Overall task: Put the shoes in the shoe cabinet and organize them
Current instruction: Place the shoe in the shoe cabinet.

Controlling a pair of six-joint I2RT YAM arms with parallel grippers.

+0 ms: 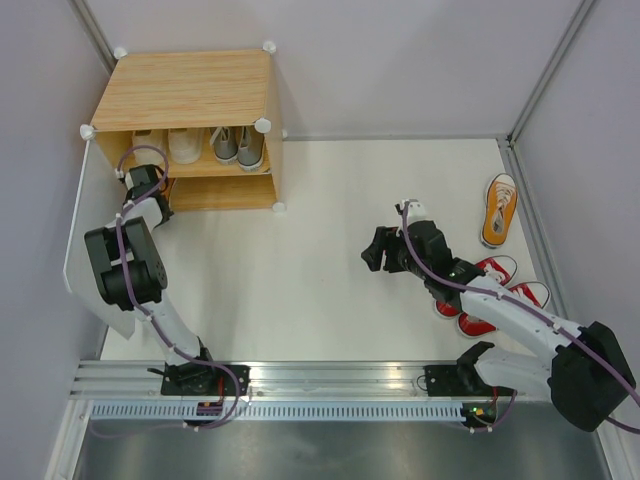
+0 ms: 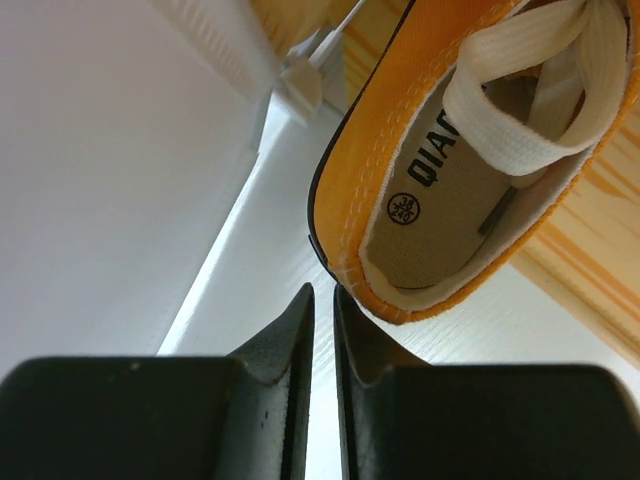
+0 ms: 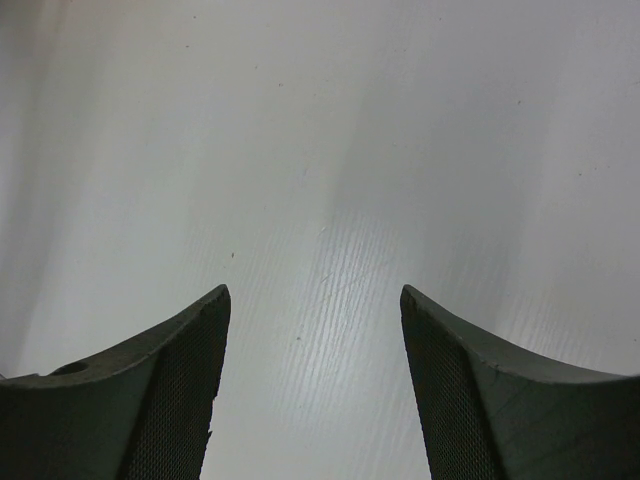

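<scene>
- White worktop [image 1: 320, 300] between grey walls, with the shoe cabinet [image 1: 185, 90] standing at 10 o'clock in the overhead view.
- Two pairs are already shelved: the cream pair [image 1: 185, 147] and the grey pair [image 1: 238, 147] sit side by side on the middle shelf.
- The left end effector [image 2: 322, 300] is clenched with nothing between its fingers. Its tips are just beside the heel of an orange shoe [image 2: 375, 150] at the mouth of the lower compartment, and whether they touch cannot be told. That shoe looks all but delivered.
- The second orange shoe [image 1: 500, 210] lies alone on the worktop at 2 o'clock, well apart from the cabinet.
- The red pair [image 1: 497, 270] lies at 4 o'clock, partly under the right arm and yet to be shelved.
- The right end effector [image 3: 314, 290] hangs released over bare worktop near the centre, holding nothing.
- By this reckoning the job is a little past halfway. Five shoes are in or at the cabinet, and three remain out: the lone orange one and both red ones.
</scene>
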